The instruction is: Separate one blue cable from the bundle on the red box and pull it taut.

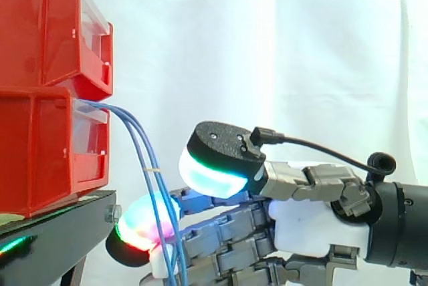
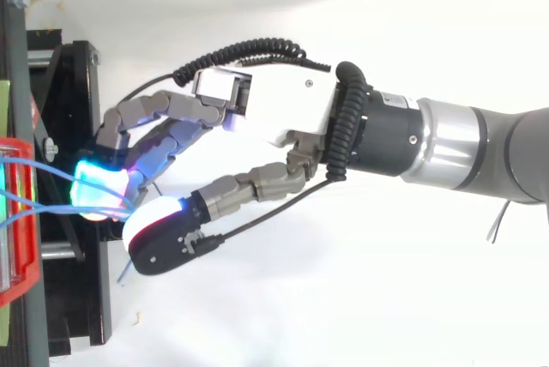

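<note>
Blue cables (image 1: 142, 159) droop from the lower red bin (image 1: 40, 152) at left, hand (image 1: 301, 222) reaching in from right, fingers bent, glowing pads (image 1: 137, 224) touching the strands, thumb (image 1: 217, 159) held apart above, no strand pinched.

Two red bins (image 1: 47, 32), one black stand (image 1: 60, 229), one hand (image 2: 283, 114), at least two blue cables (image 1: 152, 166)

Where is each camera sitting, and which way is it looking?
Side view: it sits beside the work at about its height, looking level across at the red bins and the blue cables hanging from the lower one; the hand shows at the right.
Top view: it sits above the work, looking down on the black stand; the hand and the arm reach in from the right edge.
Shared: both views show the same hand, blue cables and red bins.
</note>
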